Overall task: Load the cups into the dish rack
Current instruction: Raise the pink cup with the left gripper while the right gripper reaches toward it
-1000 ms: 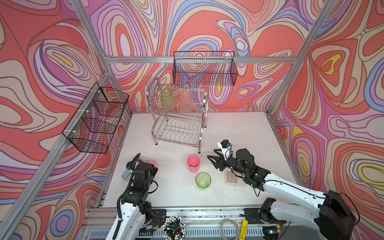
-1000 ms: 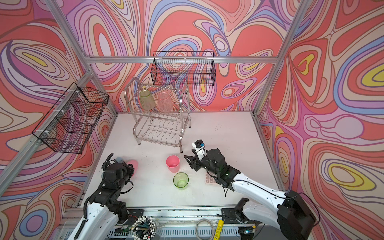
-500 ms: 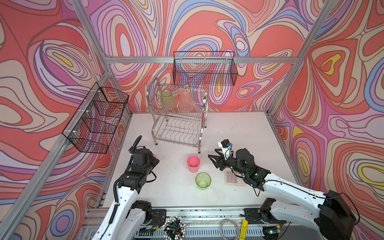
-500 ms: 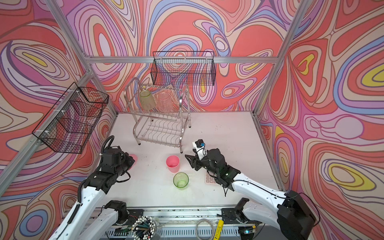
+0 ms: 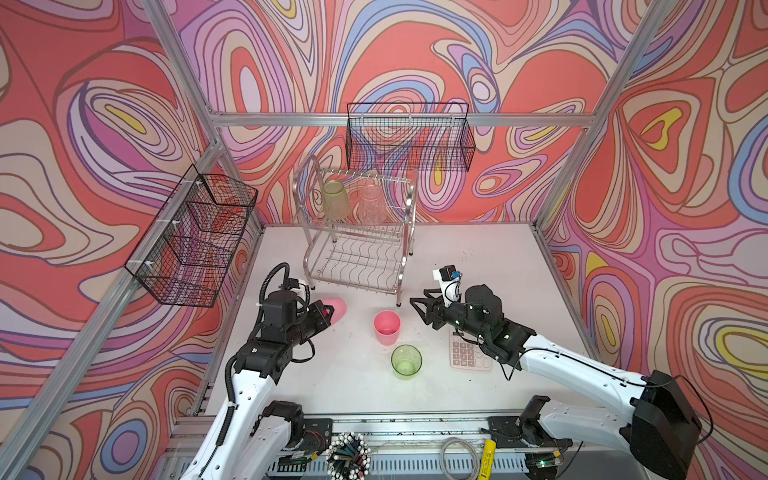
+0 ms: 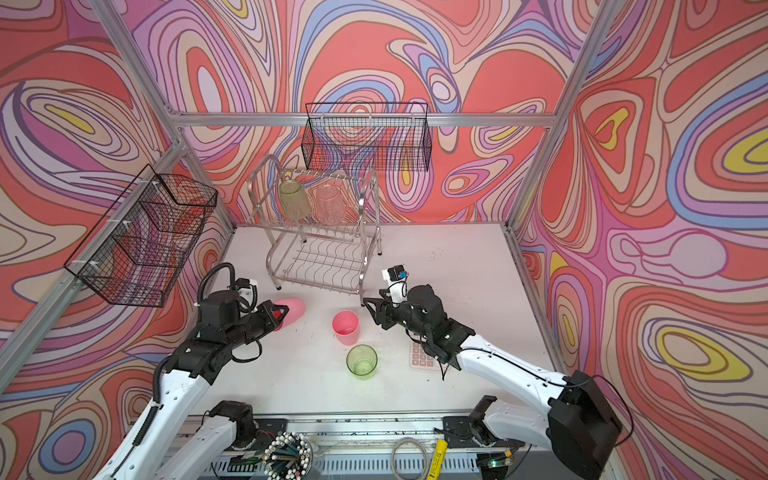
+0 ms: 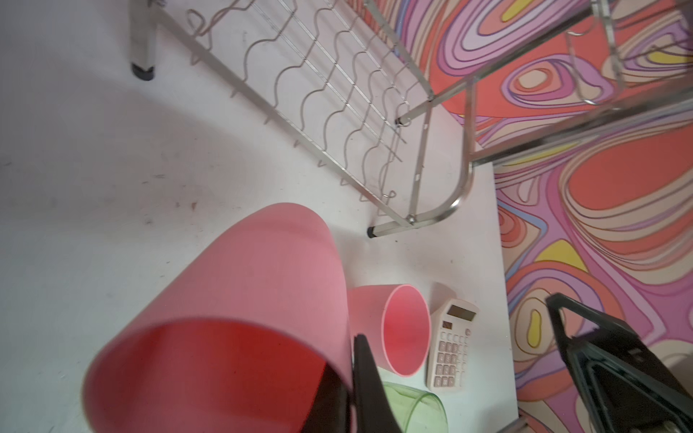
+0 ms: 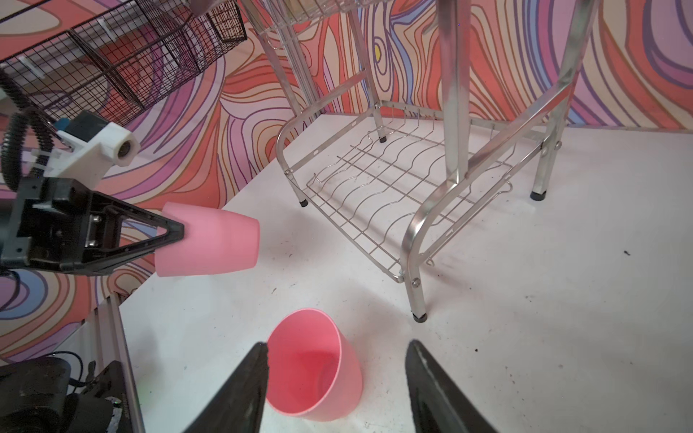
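My left gripper is shut on the rim of a pink cup, which it holds on its side above the table, in front of the dish rack. From the left wrist, that cup fills the foreground. My right gripper stands open just right of an upright pink cup. In the right wrist view this cup shows between the open fingers, ungripped. An upright green cup stands nearer the front. A green cup and a clear ribbed cup sit upside down on the rack's upper tier.
A calculator lies under my right arm. Black mesh baskets hang on the left wall and the back wall. A holder of pens sits below the front rail. The rack's lower tier holds nothing.
My left arm has lifted the pink cup off the table at the left, tipped it sideways and carried it right toward the rack. The right arm has moved only slightly.
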Controlling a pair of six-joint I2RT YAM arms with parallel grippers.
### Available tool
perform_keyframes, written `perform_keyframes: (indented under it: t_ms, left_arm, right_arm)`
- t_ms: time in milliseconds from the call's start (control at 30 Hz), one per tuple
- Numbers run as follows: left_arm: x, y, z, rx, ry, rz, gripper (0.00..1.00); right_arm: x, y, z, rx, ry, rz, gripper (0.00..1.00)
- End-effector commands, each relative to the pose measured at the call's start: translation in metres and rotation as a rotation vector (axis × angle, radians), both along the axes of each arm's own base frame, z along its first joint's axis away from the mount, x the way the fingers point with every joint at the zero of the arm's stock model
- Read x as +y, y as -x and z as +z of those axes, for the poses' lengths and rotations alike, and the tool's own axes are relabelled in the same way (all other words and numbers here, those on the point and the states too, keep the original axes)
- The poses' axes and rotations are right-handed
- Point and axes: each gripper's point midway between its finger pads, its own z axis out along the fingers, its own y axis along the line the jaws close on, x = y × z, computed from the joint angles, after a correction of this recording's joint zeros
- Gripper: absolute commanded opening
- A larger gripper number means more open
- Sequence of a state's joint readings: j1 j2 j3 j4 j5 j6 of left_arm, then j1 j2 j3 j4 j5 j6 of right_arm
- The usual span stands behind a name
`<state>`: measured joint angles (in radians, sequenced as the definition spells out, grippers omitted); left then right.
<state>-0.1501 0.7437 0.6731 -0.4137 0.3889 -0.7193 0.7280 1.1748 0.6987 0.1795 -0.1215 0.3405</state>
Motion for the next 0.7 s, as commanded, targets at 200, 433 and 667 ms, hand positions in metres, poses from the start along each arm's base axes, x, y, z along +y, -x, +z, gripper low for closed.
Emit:
perform_keyframes:
  t_ms: [200,433,667]
  left_arm:
    - [-0.050,0.005,0.108,-0.369,0.260,-0.294,0.00]
    - [-0.063,0.001,0.133,-0.460,0.388,-0.377,0.00]
    - [-0.068,0.000,0.149,-0.524,0.473,-0.416,0.00]
  right_arm:
    - [0.024,-0.005,0.026,0.205,-0.191,0.003,0.62]
    - [0.038,-0.006,0.050,0.286,-0.309,0.029,0.65]
    - [0.044,-0.010,0.078,0.350,-0.495,0.035,0.79]
